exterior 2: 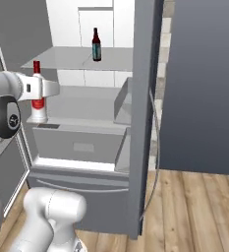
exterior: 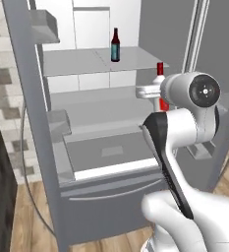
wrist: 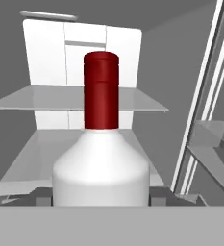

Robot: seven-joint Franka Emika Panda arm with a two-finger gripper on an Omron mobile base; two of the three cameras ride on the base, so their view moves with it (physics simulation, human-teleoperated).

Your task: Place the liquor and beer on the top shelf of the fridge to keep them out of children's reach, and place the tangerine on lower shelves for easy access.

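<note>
The fridge (exterior: 32, 98) stands open. The beer (exterior: 115, 45) (exterior 2: 96, 44), dark brown with a blue label, stands upright on the top shelf (exterior: 71, 63) (exterior 2: 62, 59). My gripper (exterior: 153, 91) (exterior 2: 41, 89) (wrist: 101, 197) is shut on the liquor (exterior: 160, 69) (exterior 2: 37, 96) (wrist: 101, 163), a white red-capped bottle held upright at the fridge's right front, level with the second shelf. In the hand view the fingertips (wrist: 42, 196) flank the bottle's body and the top shelf (wrist: 36, 98) lies behind its cap. The tangerine is out of view.
Lower shelves (exterior: 96, 106) (exterior 2: 81, 103) and a drawer front (exterior: 111, 170) lie below the held bottle. Door bins (exterior: 42, 27) hang on the open left door, and the right door (exterior 2: 143, 98) stands open edge-on. A dark wall panel (exterior 2: 204, 83) is to the right.
</note>
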